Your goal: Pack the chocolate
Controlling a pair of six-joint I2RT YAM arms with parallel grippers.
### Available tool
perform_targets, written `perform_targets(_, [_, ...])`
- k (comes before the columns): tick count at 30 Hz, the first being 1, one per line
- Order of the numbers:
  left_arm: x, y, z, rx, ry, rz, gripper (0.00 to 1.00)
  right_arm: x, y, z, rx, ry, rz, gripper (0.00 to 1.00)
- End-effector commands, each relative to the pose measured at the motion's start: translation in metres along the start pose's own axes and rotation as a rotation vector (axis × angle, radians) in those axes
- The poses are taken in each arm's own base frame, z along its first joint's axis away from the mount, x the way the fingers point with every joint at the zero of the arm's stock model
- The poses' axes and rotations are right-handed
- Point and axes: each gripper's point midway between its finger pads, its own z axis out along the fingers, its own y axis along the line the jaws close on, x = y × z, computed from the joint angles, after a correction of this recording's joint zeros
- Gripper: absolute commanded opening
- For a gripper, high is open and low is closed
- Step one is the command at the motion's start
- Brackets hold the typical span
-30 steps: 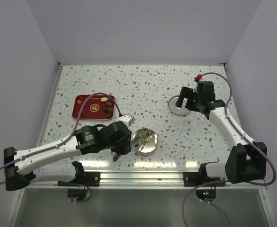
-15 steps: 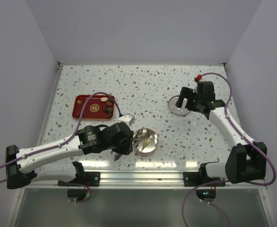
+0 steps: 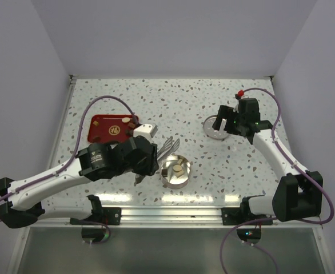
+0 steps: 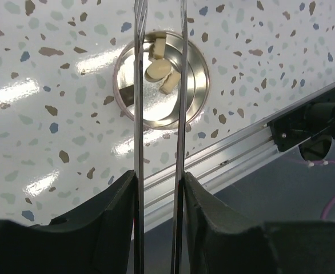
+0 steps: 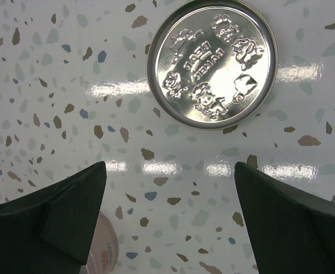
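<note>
The open round tin (image 3: 176,172) stands near the front middle with three cream-white chocolate pieces (image 4: 158,69) inside; it also shows in the left wrist view (image 4: 197,85). More chocolate pieces (image 3: 126,121) lie on the red tray (image 3: 100,129), partly hidden by my left arm. My left gripper (image 3: 154,156) is shut on the metal tweezers (image 3: 167,146), held above and just behind-left of the tin. In the left wrist view the gripper (image 4: 159,178) pinches the tweezers' blades (image 4: 138,114), which are slightly apart; their tips run off the top edge. My right gripper (image 3: 222,122) is open and empty.
The embossed tin lid (image 5: 211,63) lies at the back right, under and just ahead of my right gripper (image 5: 170,168); it also shows in the top view (image 3: 214,130). A pinkish round object (image 5: 103,251) shows at the right wrist view's lower left. The table's metal front rail (image 4: 236,151) runs near the tin.
My left arm has pulled up, taking the tweezers out of the tin. Cream pieces now show uncovered in the tin. The right arm has not moved.
</note>
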Motion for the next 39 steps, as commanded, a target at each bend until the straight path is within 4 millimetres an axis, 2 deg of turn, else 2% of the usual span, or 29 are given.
perform_targets(1, [-0.019,0.025,-0.015,-0.107,-0.069,-0.005,0.41,-0.013,0.009,-0.003,-0.028,-0.025,0.008,0.97])
perform_targets(2, [-0.023,0.040,-0.010,-0.146,-0.061,-0.027,0.41,-0.013,0.009,-0.003,-0.029,-0.024,0.009,0.97])
perform_targets(4, [-0.025,0.056,0.003,-0.169,-0.057,-0.052,0.41,-0.013,0.010,-0.002,-0.032,-0.020,0.011,0.97])
perform_targets(5, [-0.033,0.070,0.005,-0.197,-0.085,-0.079,0.41,-0.014,0.010,-0.002,-0.036,-0.023,0.010,0.97])
perform_targets(6, [-0.042,0.074,0.008,-0.202,-0.116,-0.097,0.41,-0.014,0.011,-0.003,-0.037,-0.023,0.009,0.97])
perform_targets(10, [-0.055,0.123,0.021,-0.312,-0.138,-0.171,0.41,-0.017,0.010,-0.008,-0.033,-0.034,-0.001,0.97])
perform_targets(11, [-0.062,0.140,0.020,-0.354,-0.158,-0.198,0.41,-0.017,0.010,-0.008,-0.032,-0.036,-0.003,0.97])
perform_targets(13, [-0.073,0.161,0.017,-0.400,-0.200,-0.239,0.42,-0.016,0.009,-0.009,-0.028,-0.035,-0.005,0.97])
perform_targets(16, [-0.083,0.180,0.018,-0.450,-0.228,-0.255,0.42,-0.012,0.008,-0.010,-0.030,-0.029,-0.004,0.97])
perform_targets(23, [-0.073,0.197,0.040,-0.487,-0.169,-0.250,0.42,-0.010,0.008,-0.009,-0.034,-0.028,0.001,0.97])
perform_targets(27, [-0.057,0.206,0.049,-0.509,-0.124,-0.250,0.43,-0.008,0.008,-0.008,-0.033,-0.023,-0.001,0.97])
perform_targets(30, [-0.050,0.209,0.054,-0.512,-0.113,-0.256,0.42,-0.007,0.008,-0.006,-0.034,-0.016,-0.001,0.97])
perform_targets(36, [-0.047,0.205,0.069,-0.469,-0.108,-0.264,0.43,-0.006,0.008,-0.005,-0.038,-0.013,0.002,0.97])
perform_targets(39, [-0.049,0.204,0.071,-0.456,-0.118,-0.269,0.42,-0.006,0.008,-0.006,-0.036,-0.012,0.001,0.97])
